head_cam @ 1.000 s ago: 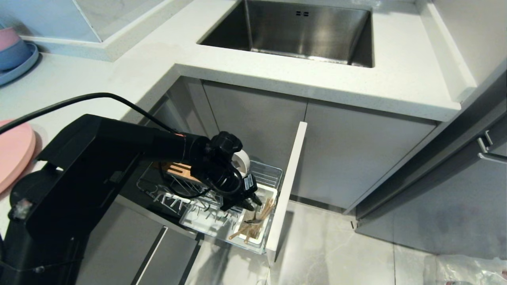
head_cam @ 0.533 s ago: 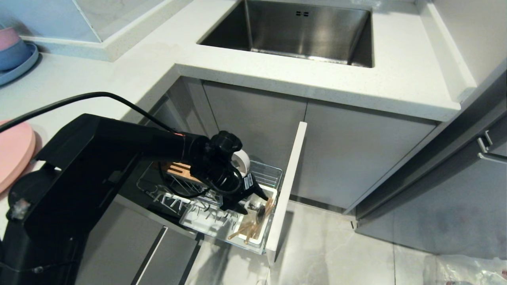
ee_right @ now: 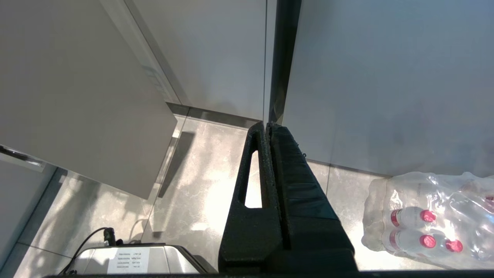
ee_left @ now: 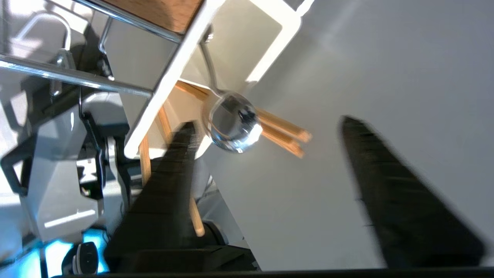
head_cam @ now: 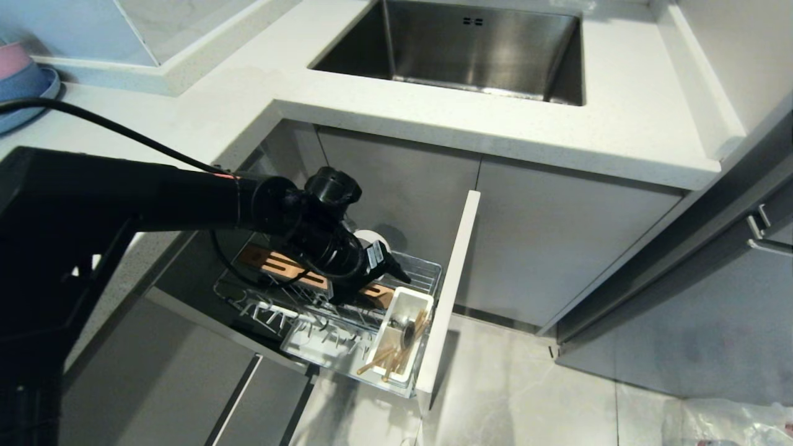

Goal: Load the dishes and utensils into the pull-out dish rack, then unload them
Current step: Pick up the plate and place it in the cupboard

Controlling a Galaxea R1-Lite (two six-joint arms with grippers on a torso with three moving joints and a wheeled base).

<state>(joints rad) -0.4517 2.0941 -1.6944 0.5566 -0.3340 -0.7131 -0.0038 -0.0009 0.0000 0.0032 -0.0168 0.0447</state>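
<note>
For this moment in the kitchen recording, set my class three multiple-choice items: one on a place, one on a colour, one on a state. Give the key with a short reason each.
1. Where is the spoon?
A. In the sink
B. In the white utensil cup of the pull-out dish rack
C. On the floor

2. What colour are the chopsticks?
A. Light wood
B. Black
C. Blue

3. How does the left gripper stand?
A. Shut on the spoon
B. Shut on the chopsticks
C. Open, holding nothing

Key:
1 B: the spoon stands in the cup beside the chopsticks, near the rack's front panel.
2 A: the sticks show pale tan against the white cup.
3 C: the left wrist view shows the fingers spread apart with only air between them, above the cup.
</note>
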